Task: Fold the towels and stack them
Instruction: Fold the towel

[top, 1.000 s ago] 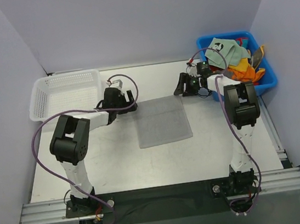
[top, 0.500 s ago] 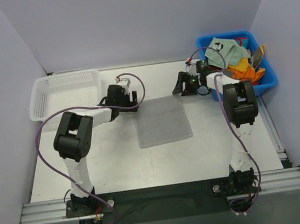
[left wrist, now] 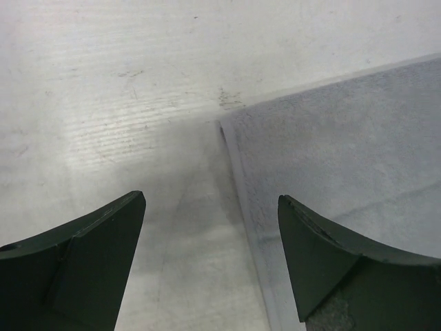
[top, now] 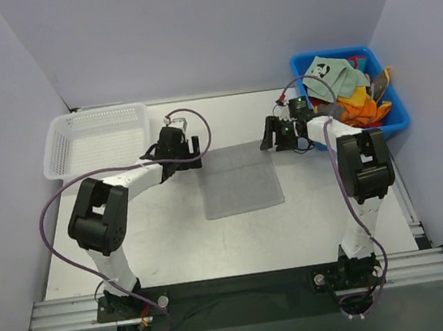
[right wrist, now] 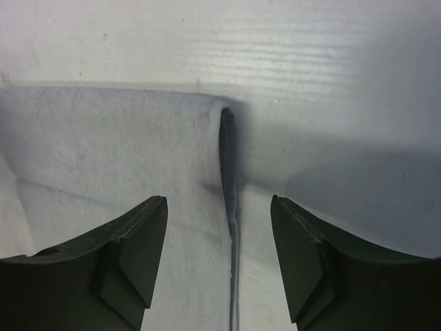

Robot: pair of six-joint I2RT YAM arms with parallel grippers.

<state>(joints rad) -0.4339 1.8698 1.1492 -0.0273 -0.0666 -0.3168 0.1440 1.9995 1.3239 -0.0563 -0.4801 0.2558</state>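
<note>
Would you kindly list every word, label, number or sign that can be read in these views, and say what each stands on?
No readable text in any view.
The grey towel, white basket and blue bin bear no lettering that shows.
The pale green towel carries only a picture print, too small to tell any letters.

grey towel (top: 240,179) flat, central | coloured towels (top: 351,91) heaped far right, seemingly crumpled
</note>
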